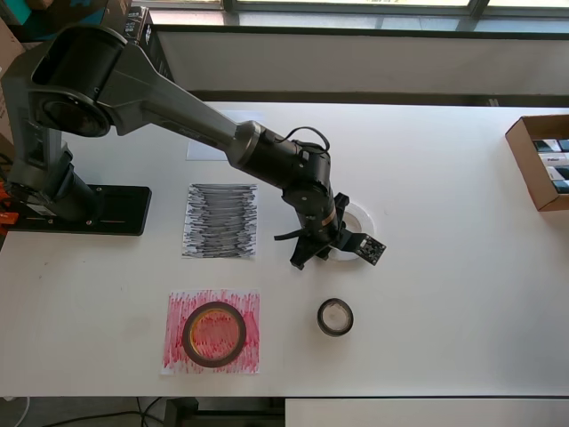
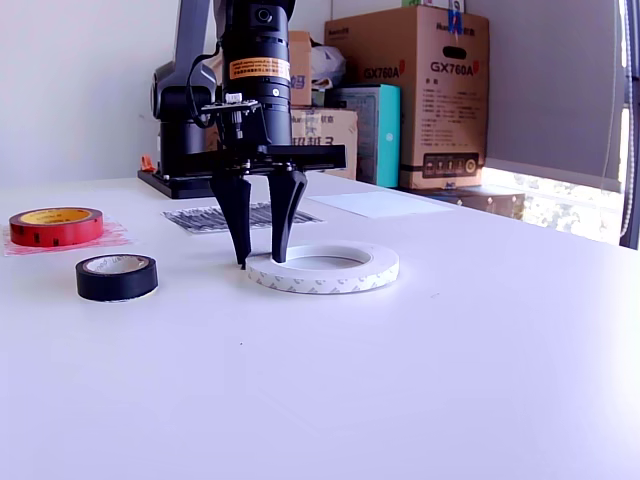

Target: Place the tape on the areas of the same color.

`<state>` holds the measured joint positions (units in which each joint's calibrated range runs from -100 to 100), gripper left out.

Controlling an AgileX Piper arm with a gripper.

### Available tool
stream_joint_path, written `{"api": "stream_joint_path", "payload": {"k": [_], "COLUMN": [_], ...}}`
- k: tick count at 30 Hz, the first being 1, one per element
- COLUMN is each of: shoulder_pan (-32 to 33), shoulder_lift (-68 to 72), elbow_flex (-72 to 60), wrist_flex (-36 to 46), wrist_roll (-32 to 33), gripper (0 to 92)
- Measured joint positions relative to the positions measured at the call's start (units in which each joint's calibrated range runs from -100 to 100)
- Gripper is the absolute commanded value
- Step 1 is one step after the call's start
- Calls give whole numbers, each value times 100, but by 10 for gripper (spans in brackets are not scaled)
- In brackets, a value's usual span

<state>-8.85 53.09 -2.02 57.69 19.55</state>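
Observation:
A white tape ring (image 2: 322, 268) lies flat on the table, partly hidden under the gripper in the overhead view (image 1: 363, 218). My gripper (image 2: 261, 262) is open, fingers pointing down at the ring's left rim in the exterior view. One finger (image 2: 240, 225) stands outside the ring and the other is at its rim. The gripper also shows in the overhead view (image 1: 313, 253). A black tape roll (image 1: 335, 317) lies on bare table. A red tape roll (image 1: 214, 334) lies on the red-scribbled sheet (image 1: 178, 356). The black-scribbled sheet (image 1: 220, 221) and the plain white sheet (image 1: 206, 149) hold nothing.
The arm's base (image 1: 80, 209) stands at the overhead view's left. An open cardboard box (image 1: 542, 160) sits at the table's right edge. Cardboard boxes (image 2: 430, 95) stand behind the table in the exterior view.

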Motion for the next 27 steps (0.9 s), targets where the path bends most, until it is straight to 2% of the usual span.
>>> {"api": "stream_joint_path", "payload": {"k": [1,15,27], "shoulder_pan": [0,-88,-168], "shoulder_lift": [0,-70,-197], "elbow_flex": [0,-273,-1643], "wrist_flex": [0,141,564], "wrist_roll": [0,-128,-1068], "gripper": [0,0,0]}}
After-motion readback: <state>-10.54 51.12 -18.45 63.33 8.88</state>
